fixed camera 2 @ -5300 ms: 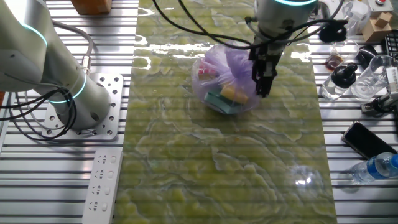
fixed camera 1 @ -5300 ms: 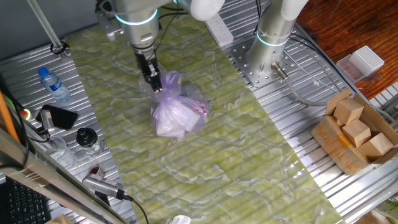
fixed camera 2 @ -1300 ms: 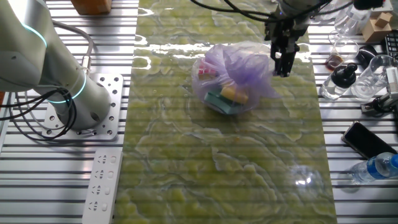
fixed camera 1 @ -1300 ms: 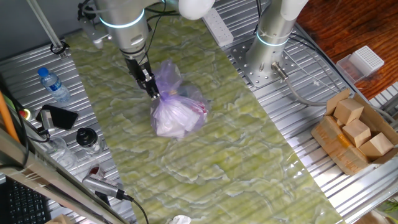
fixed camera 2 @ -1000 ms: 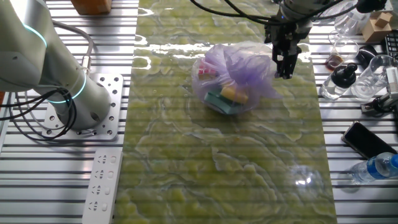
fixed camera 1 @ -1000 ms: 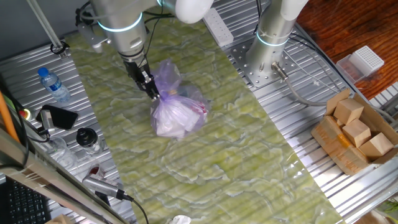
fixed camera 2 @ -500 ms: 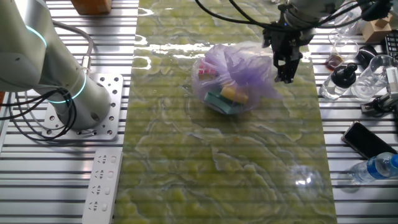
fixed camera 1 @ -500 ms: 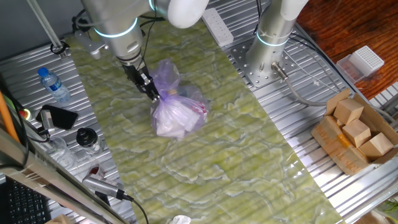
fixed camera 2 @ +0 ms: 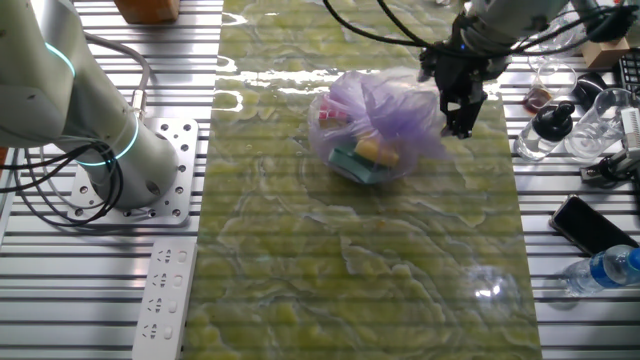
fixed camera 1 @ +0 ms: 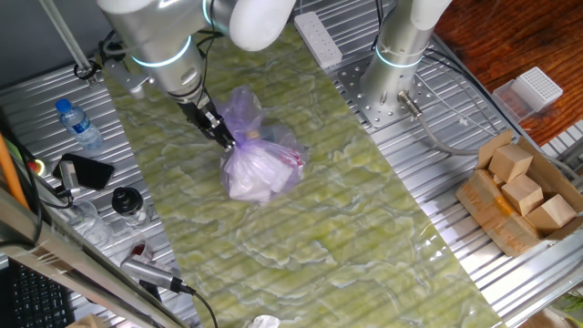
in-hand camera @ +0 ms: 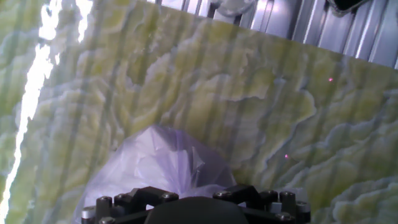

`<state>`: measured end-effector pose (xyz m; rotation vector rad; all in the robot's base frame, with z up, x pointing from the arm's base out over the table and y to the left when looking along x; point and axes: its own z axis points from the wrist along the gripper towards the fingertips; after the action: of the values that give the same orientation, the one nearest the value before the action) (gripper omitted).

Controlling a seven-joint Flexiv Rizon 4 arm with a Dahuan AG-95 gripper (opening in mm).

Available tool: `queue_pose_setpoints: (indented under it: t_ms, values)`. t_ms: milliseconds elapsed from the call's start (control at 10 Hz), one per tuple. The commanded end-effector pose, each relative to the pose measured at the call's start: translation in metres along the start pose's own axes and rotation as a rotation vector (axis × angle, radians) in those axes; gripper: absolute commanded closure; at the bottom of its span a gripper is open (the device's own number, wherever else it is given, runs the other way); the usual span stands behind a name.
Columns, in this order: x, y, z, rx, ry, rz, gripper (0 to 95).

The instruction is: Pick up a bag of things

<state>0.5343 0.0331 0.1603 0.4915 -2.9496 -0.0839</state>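
The bag of things (fixed camera 1: 260,169) is a pale lilac plastic bag bulging with pink, yellow and teal items, resting on the green mat (fixed camera 1: 301,246). It also shows in the other fixed view (fixed camera 2: 370,140) and as crinkled lilac plastic in the hand view (in-hand camera: 161,162). My gripper (fixed camera 1: 225,138) is tilted, at the bag's crinkled top on its left side, open. In the other fixed view the gripper (fixed camera 2: 461,124) is at the bag's right edge with the plastic pulled toward it. In the hand view the gripper (in-hand camera: 193,186) has plastic just past its open jaws.
A brown cardboard box of wooden blocks (fixed camera 1: 519,196) stands at the right. A water bottle (fixed camera 1: 80,126), a phone (fixed camera 1: 86,170) and a dark jar (fixed camera 1: 127,202) lie left of the mat. A second arm's base (fixed camera 1: 396,73) stands behind it. A power strip (fixed camera 2: 165,300) lies on the slats.
The arm has swung away to the side and tilted more while the fingertips stayed at the bag's top. The bag's top is drawn out toward the gripper; the body has not moved.
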Motion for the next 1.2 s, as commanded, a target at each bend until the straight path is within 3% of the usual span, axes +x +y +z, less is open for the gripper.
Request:
queue_pose_setpoints:
  t_ms: [100,900,1100,1200]
  values:
    - [0.008,0.003,0.012,-0.004,0.001,-0.007,0.0]
    - [0.043,0.019,0.047,-0.03,0.02,-0.086,0.0]
    - [0.05,0.02,0.05,-0.036,0.025,-0.098,0.0]
    - [0.058,0.022,0.05,-0.033,0.037,-0.104,38.0]
